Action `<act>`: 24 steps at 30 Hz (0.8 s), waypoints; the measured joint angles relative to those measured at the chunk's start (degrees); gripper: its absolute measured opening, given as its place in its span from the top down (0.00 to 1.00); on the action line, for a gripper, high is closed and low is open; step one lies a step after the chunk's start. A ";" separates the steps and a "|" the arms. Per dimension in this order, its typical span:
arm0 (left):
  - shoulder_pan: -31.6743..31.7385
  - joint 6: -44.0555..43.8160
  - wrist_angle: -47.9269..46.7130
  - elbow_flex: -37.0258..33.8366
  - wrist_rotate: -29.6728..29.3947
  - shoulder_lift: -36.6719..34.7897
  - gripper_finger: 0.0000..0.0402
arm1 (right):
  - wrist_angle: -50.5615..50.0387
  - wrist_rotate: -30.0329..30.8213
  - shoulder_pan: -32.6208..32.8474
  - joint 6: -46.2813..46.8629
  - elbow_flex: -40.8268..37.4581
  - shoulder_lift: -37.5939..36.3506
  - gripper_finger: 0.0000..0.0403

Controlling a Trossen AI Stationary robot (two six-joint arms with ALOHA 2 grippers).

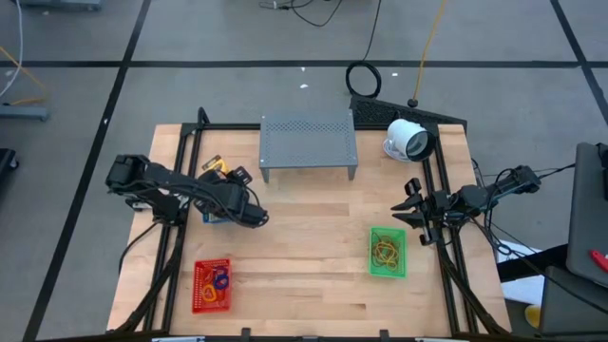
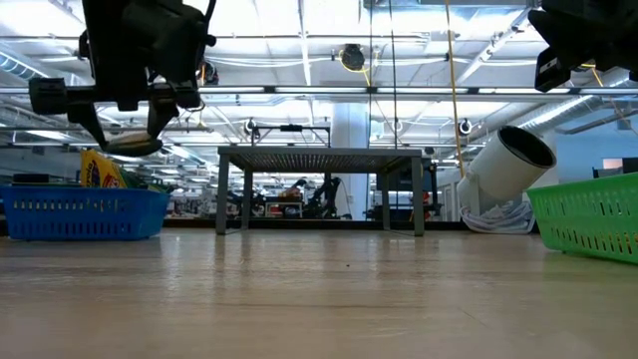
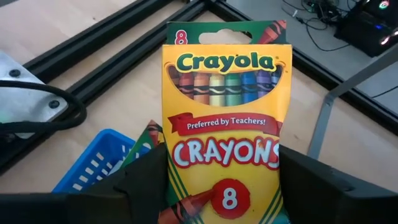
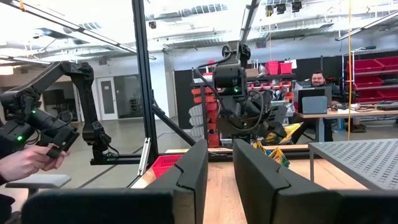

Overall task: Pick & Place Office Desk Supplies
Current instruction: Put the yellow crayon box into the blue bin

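Note:
My left gripper (image 1: 228, 177) is shut on a yellow Crayola crayon pack (image 3: 227, 118), raised over the table's left side beside the blue basket (image 2: 80, 211). From the side the pack (image 2: 130, 143) shows steeply tilted, above the basket. A second crayon pack (image 2: 98, 168) stands in the blue basket, its top end sticking out over the rim. Rubber-band loops lie in the red basket (image 1: 211, 285) and in the green basket (image 1: 387, 252). My right gripper (image 1: 410, 207) waits nearly shut at the right edge, touching nothing. My left gripper pinches the crayon pack between its two fingers, one (image 3: 146, 180) on each long edge of the pack's lower half (image 3: 224, 186). The fingers lie along the pack and point toward the table's far left. The pack is lifted clear, steeply tilted, its top end reaching out past the fingertips.
The grey perforated stand (image 1: 308, 142) sits at the far middle and the white round device (image 1: 408, 140) at the far right. Black frame rails (image 1: 185, 161) run along both sides. Bare wood lies between the red and green baskets. A person's hand (image 4: 25, 158) shows beyond the table.

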 joint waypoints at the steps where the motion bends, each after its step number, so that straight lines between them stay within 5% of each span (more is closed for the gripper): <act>1: -0.19 -0.33 0.16 -0.17 -0.02 0.00 0.33 | 0.00 0.00 0.01 -0.02 0.00 0.00 0.84; 24: -1.41 1.12 13.49 -5.72 5.06 0.02 0.30 | 0.00 0.00 0.02 -0.01 0.00 0.00 0.84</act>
